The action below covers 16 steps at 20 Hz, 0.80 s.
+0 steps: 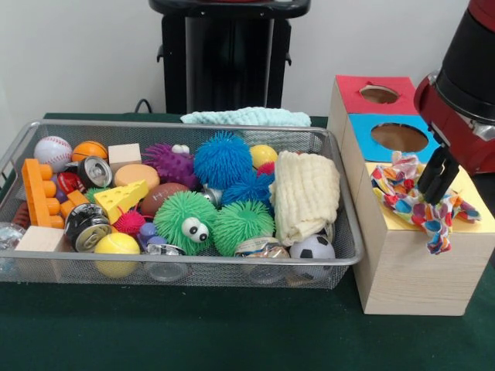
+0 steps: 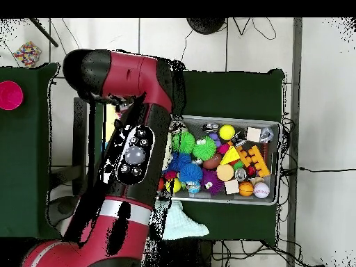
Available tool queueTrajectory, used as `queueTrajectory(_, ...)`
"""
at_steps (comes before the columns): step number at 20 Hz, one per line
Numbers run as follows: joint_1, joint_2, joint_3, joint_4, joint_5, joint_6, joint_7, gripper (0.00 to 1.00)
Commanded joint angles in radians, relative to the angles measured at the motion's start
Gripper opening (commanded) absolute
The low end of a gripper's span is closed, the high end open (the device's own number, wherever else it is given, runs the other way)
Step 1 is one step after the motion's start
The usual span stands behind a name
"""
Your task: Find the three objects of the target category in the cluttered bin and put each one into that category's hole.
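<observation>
1. While the gripper (image 1: 438,179) pokes at the polka-dot cloth (image 1: 410,199) over the yellow-topped box (image 1: 472,202), the fabric hides the hole.
2. Best practice: centre over the opening and release only once the trailing corners clear the box edge.
3. A cream cloth (image 1: 307,195) waits in the bin (image 1: 193,264).

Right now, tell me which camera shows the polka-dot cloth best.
The front view. There the polka-dot cloth lies spread over the yellow top of the wooden box, with the gripper down on it. In the overhead view the arm covers that spot, so the cloth is hidden.
</observation>
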Motion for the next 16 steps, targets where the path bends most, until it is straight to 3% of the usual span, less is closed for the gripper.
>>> queueTrajectory(1, -0.004, -0.024, 0.101, 0.193, -0.02, 0.063, 0.1, 0.0)
queueTrajectory(16, 0.009, -0.048, 0.111, 0.329, -0.042, -0.034, 0.067, 0.0)
